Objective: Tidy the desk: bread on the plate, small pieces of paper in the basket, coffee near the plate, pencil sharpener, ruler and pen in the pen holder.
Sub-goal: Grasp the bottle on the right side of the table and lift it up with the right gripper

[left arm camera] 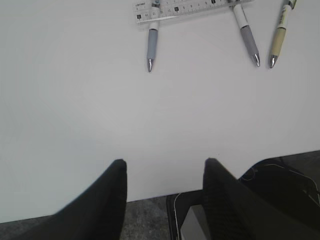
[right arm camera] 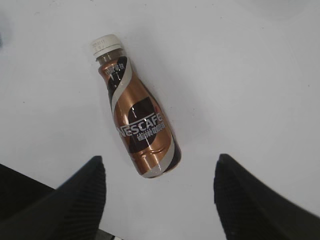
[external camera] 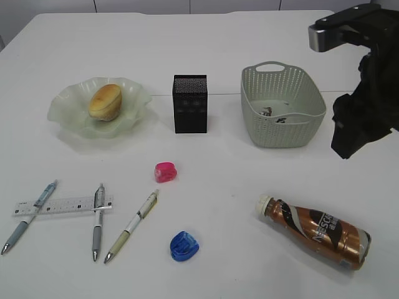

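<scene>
The bread [external camera: 105,101] lies on the green plate [external camera: 62,115] at the back left. Small pieces of paper [external camera: 274,113] sit inside the basket [external camera: 280,134]. The black pen holder [external camera: 189,103] stands between plate and basket. The coffee [external camera: 315,229] lies on its side at the front right, and my right gripper [right arm camera: 160,157] hangs open above its base. A pink pencil sharpener [external camera: 165,172] and a blue one [external camera: 184,245] rest mid-desk. The ruler [external camera: 62,205] lies across two pens [external camera: 98,221]; a third pen [external camera: 132,225] lies beside them. My left gripper [left arm camera: 165,165] is open and empty over the desk's front edge.
The right arm [external camera: 368,81] looms dark at the upper right, beside the basket. In the left wrist view the ruler [left arm camera: 192,7] and pen tips [left arm camera: 151,47] lie well ahead of the fingers, with bare desk [left arm camera: 100,100] between and the floor below the edge.
</scene>
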`<state>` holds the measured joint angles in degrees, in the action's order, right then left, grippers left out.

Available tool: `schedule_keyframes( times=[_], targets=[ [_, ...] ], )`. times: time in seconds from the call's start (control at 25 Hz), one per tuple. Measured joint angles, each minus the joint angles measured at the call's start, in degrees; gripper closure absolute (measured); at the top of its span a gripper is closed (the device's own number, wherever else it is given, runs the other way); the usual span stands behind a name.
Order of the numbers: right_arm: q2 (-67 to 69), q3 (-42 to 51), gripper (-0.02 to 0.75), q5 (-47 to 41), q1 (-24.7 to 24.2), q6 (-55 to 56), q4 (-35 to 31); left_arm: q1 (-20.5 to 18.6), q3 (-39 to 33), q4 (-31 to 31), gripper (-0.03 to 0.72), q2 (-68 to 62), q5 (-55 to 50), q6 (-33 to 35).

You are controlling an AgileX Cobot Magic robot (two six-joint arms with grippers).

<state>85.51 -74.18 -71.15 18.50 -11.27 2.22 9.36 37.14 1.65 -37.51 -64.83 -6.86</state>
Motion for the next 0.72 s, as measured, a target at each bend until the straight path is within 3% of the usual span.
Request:
schedule_keyframes(
  times=[0.16,0.52,0.72],
  targets=[
    [-0.12,1.29,0.162,0.11,0.00,0.35,0.09,0.00,0.00,0.00,0.328,0.00,-0.10,0.00],
    [-0.12,2.30,0.157,0.33,0.00,0.18,-0.21,0.00,0.00,0.00,0.328,0.00,-0.10,0.00],
    [0.38,2.30,0.157,0.33,0.00,-12.02,-0.21,0.00,0.00,0.00,0.328,0.00,-0.10,0.00]
  ],
)
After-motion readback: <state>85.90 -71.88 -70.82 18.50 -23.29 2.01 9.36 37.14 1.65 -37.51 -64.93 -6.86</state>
